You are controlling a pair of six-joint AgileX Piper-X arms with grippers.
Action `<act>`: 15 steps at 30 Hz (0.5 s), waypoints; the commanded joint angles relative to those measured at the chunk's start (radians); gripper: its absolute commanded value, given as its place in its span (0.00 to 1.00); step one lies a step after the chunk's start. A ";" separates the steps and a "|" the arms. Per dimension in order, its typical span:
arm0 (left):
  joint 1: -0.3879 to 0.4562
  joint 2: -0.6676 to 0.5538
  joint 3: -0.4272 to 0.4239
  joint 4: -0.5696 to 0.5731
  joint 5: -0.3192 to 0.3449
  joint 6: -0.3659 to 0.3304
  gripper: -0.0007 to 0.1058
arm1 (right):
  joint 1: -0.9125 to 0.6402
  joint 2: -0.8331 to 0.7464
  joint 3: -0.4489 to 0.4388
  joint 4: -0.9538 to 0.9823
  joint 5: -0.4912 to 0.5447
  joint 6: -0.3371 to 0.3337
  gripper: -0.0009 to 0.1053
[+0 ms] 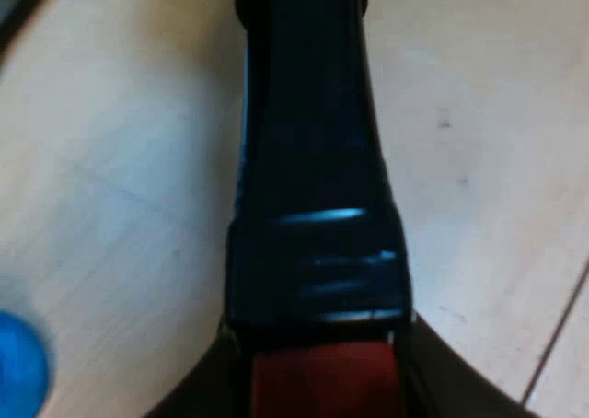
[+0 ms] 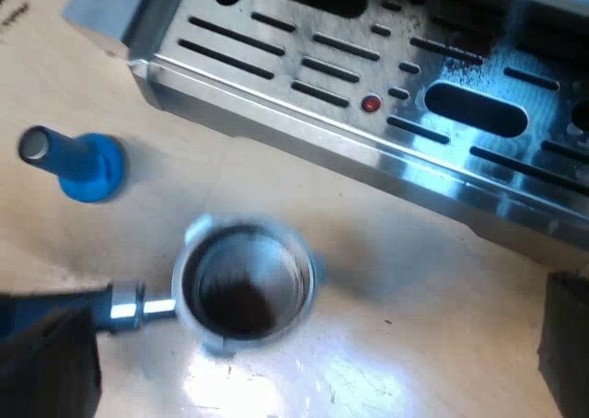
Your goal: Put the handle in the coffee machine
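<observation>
The holder's dark handle (image 1: 313, 160) runs straight away from my left gripper (image 1: 322, 386). Its red end (image 1: 322, 381) sits between the two black fingers (image 1: 189, 395), which are shut against it. From above, the holder's round metal basket (image 2: 244, 284) hovers over the wooden table, just in front of the espresso machine's slotted steel drip tray (image 2: 386, 114). A dark residue lies in the basket's bottom. My right gripper (image 2: 308, 330) is open over the basket, its fingers (image 2: 563, 344) spread wide on either side with nothing between them.
A blue tamper (image 2: 83, 165) stands upright on the table near the drip tray's corner, a short way from the basket. It also appears as a blue blob, the tamper (image 1: 18, 363), beside the left gripper. A red dot (image 2: 370, 104) marks the tray.
</observation>
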 commanded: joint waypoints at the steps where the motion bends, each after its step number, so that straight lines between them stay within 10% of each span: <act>1: 0.022 -0.009 -0.019 -0.033 0.023 0.012 0.01 | 0.001 -0.037 -0.011 0.005 0.008 -0.012 0.94; 15: 0.299 -0.012 -0.031 -0.042 0.049 0.058 0.01 | 0.226 -0.054 0.035 -0.085 0.248 0.029 0.94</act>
